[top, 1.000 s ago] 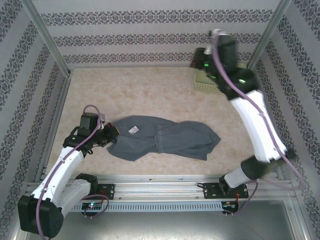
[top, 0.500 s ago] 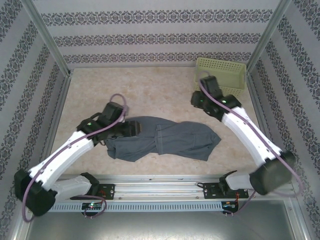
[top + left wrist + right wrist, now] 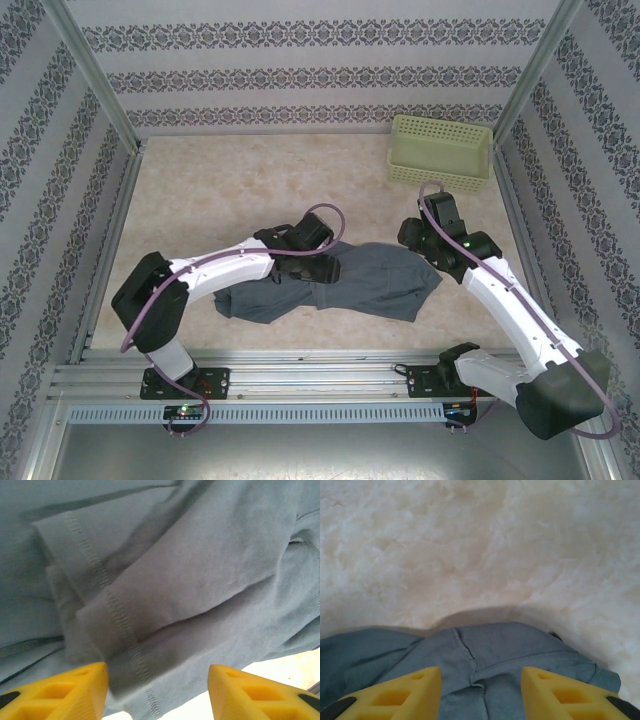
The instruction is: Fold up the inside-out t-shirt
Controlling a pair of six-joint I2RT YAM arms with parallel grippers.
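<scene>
The slate blue-grey t-shirt (image 3: 380, 285) lies crumpled in a long heap across the near middle of the table. My left gripper (image 3: 322, 268) reaches over its middle. In the left wrist view this gripper (image 3: 157, 692) stands open just above folded layers of the t-shirt (image 3: 200, 580) with stitched hems. My right gripper (image 3: 414, 240) hovers at the shirt's right end. In the right wrist view it (image 3: 480, 695) is open, and a seam of the t-shirt (image 3: 510, 650) runs between its yellow fingers.
A pale yellow-green perforated basket (image 3: 441, 150) stands at the back right by the wall. The marbled beige table (image 3: 250, 190) is bare behind the shirt. Patterned walls close in the left, back and right sides.
My left arm swung right from the shirt's left end to its middle, covering the white label. My right arm came down from the basket to the shirt's right end.
</scene>
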